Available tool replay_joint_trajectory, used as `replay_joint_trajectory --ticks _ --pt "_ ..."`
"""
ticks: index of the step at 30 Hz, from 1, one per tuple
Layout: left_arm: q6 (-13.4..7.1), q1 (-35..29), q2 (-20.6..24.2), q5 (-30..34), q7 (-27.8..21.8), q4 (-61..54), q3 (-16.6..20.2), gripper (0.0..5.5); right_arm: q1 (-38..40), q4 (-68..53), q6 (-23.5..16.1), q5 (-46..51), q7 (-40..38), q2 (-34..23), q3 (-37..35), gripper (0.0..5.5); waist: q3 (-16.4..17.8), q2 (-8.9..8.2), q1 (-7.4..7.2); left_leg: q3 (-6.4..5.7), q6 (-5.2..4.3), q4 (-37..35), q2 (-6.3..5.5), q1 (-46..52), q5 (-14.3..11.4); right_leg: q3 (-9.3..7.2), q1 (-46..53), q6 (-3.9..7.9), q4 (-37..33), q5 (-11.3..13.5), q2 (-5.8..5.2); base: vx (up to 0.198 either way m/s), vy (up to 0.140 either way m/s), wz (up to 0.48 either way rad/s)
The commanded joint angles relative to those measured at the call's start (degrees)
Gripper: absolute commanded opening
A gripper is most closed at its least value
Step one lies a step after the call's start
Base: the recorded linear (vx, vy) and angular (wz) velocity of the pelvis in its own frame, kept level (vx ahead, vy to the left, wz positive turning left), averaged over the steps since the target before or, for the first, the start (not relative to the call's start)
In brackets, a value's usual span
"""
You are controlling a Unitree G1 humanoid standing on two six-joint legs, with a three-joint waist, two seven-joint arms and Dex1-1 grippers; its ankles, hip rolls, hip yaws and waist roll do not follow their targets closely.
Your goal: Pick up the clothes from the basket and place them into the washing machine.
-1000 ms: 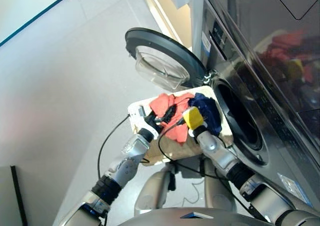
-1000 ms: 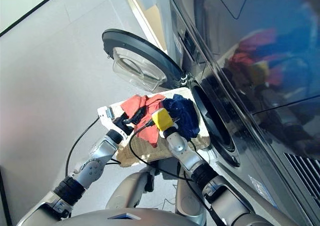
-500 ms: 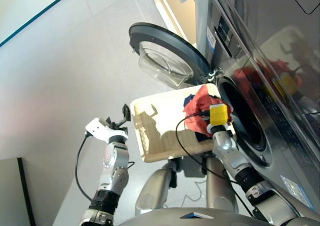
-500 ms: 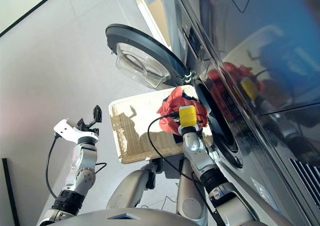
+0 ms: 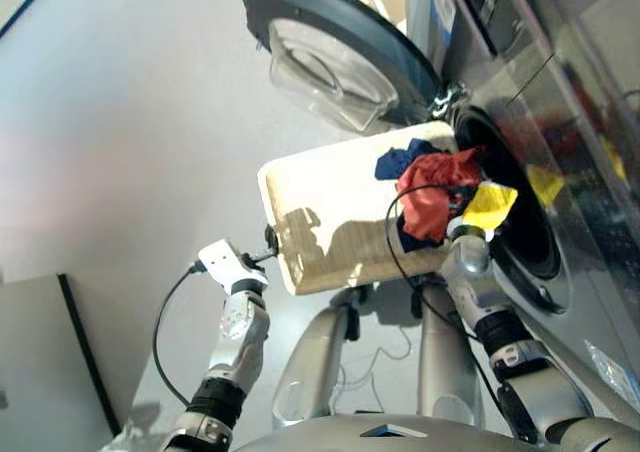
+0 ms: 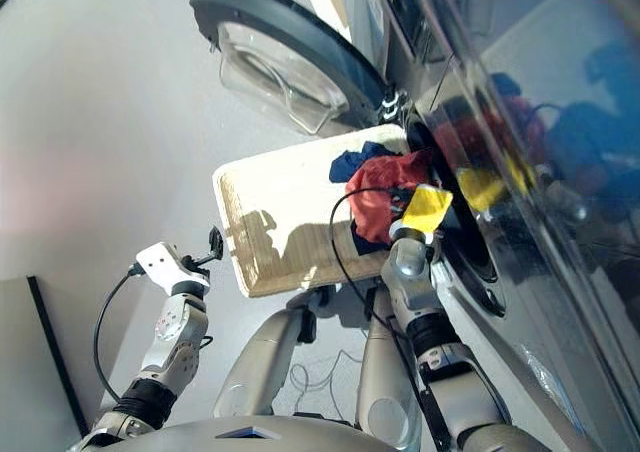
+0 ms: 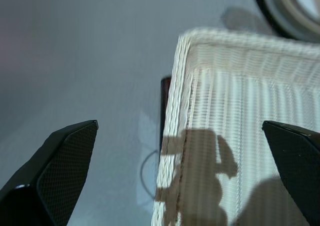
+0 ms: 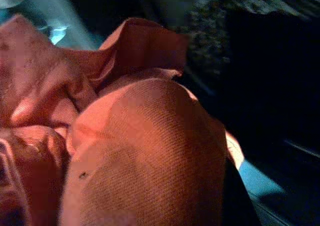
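Right arm carries a cloth bundle to the porthole.

At centre right, the right gripper (image 5: 455, 207), jaws clenched on the coral-red soft fabric garment (image 5: 432, 187) with navy blue cloth (image 5: 398, 161) bunched alongside, hovers over the right end of the shallow cream-white woven basket (image 5: 320, 207), beside the dark grey glossy front-loading washing machine (image 5: 560, 142). To do this well, push deep past the rim before letting go. At lower left, the left gripper (image 5: 265, 249) hangs released just off the basket's edge.

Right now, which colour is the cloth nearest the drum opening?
Coral-red garment, clearest in the right wrist view.
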Motion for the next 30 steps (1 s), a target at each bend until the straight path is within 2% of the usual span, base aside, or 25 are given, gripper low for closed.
replay_joint_trajectory --ticks 1,5,9,14,16,18,20,21,23,25,26,27,30 --pt "-2.5 -0.4 4.3 2.1 1.8 -3.0 1.8 5.50 -4.1 -2.3 -4.8 2.4 -1.6 1.0 -1.0 0.00 -0.2 -0.15 0.57 1.43 1.99 7.8 -1.63 -6.4 -4.0 3.43 -0.5 4.03 1.8 -2.6 0.63 0.000 0.000 0.000" --pt "-2.5 -1.3 5.4 2.6 2.2 -3.7 2.6 5.50 -10.3 1.7 -4.4 4.7 -2.0 -1.8 -2.7 0.00 -0.2 0.34 1.28 1.68 2.24 11.9 -1.57 -11.3 -5.2 4.09 -5.6 3.76 5.9 -3.6 0.65 0.000 0.000 0.000" --pt "-2.6 -1.9 6.1 2.8 2.5 -4.1 2.8 5.50 -16.4 3.8 -6.6 8.5 -4.6 -3.7 -6.9 0.00 -0.2 1.37 1.88 1.82 2.30 14.6 -1.43 -14.6 -6.1 4.97 -9.6 3.36 9.7 -4.8 0.86 0.000 0.000 0.000" --pt "-2.3 -1.9 7.1 2.7 1.2 -3.2 1.0 5.50 -23.4 3.5 -9.2 11.7 -6.9 -11.1 -10.3 0.00 -0.2 1.97 2.60 2.43 2.58 17.2 -1.00 -16.8 -7.2 6.15 -12.6 3.11 12.6 -5.9 1.49 0.000 0.000 0.000" --pt "-2.2 -1.8 7.5 2.5 1.0 -2.7 0.8 5.50 -26.6 2.9 -10.0 11.9 -8.3 -15.7 -11.0 0.00 -0.1 2.05 2.70 2.85 2.83 17.9 -0.91 -17.2 -7.7 6.80 -13.3 3.16 13.2 -6.0 1.91 0.000 0.000 0.000" --pt "-2.1 -1.8 7.9 2.2 0.9 -2.2 0.6 5.50 -30.4 1.9 -12.4 12.8 -10.7 -20.2 -12.0 0.00 0.0 2.07 2.74 3.26 3.03 18.3 -0.68 -17.2 -8.1 7.42 -14.1 3.43 13.6 -6.0 2.12 0.029 0.038 -0.282" --pt "-2.1 -2.3 7.5 2.2 1.0 -1.2 0.3 5.50 -31.2 0.2 -15.5 10.6 -15.8 -24.1 -15.3 0.00 0.0 2.05 2.34 3.13 3.16 18.5 -0.62 -17.1 -8.4 7.78 -14.2 3.69 13.7 -6.2 2.25 0.030 0.009 -0.280" --pt "-2.1 -2.5 7.5 2.2 1.0 -1.1 0.1 5.50 -31.1 0.0 -15.5 10.1 -16.4 -24.1 -15.4 0.00 0.0 2.09 2.56 3.14 3.17 18.5 -0.63 -17.1 -8.4 7.80 -14.2 3.71 13.7 -6.2 2.24 0.024 -0.008 -0.183" --pt "-2.3 -2.9 7.7 2.5 1.3 -1.4 -0.3 5.50 -30.6 -0.1 -14.8 6.8 -19.9 -26.0 -16.5 0.00 0.0 2.05 2.03 3.04 3.23 18.3 -0.70 -17.0 -8.5 7.93 -14.1 3.80 13.7 -6.4 2.27 0.000 0.000 0.000" --pt "-2.3 -3.2 7.7 3.0 1.4 -0.9 -0.3 5.50 -29.1 0.9 -14.0 7.1 -19.0 -26.5 -16.5 0.00 -0.2 1.87 1.51 3.04 3.14 18.2 -0.69 -16.8 -8.5 7.86 -13.9 3.71 13.7 -6.4 2.22 0.000 0.000 0.000" --pt "-2.3 -3.4 7.8 3.0 1.4 -0.9 -0.3 5.50 -28.4 2.1 -13.3 8.1 -17.4 -26.2 -15.7 2.44 -0.2 1.69 1.30 3.02 3.07 17.7 -0.67 -16.6 -8.5 7.77 -13.6 3.71 13.2 -6.3 2.29 0.000 0.000 0.000" --pt "-2.4 -3.6 7.6 2.7 1.4 -0.3 -0.1 5.50 -26.9 4.1 -12.1 9.6 -14.6 -25.2 -14.2 5.50 -0.2 1.34 0.95 3.15 3.03 17.4 -0.48 -16.3 -8.5 7.51 -13.3 3.62 12.8 -6.1 2.34 0.000 0.000 0.000" --pt "-2.4 -3.6 7.4 2.4 1.5 0.0 0.7 5.50 -23.9 5.1 -10.4 10.1 -10.8 -22.8 -12.2 5.50 -0.1 0.82 0.47 3.25 2.88 16.8 -0.33 -15.7 -8.3 7.21 -12.5 3.46 12.0 -5.9 2.53 0.000 0.000 0.000"
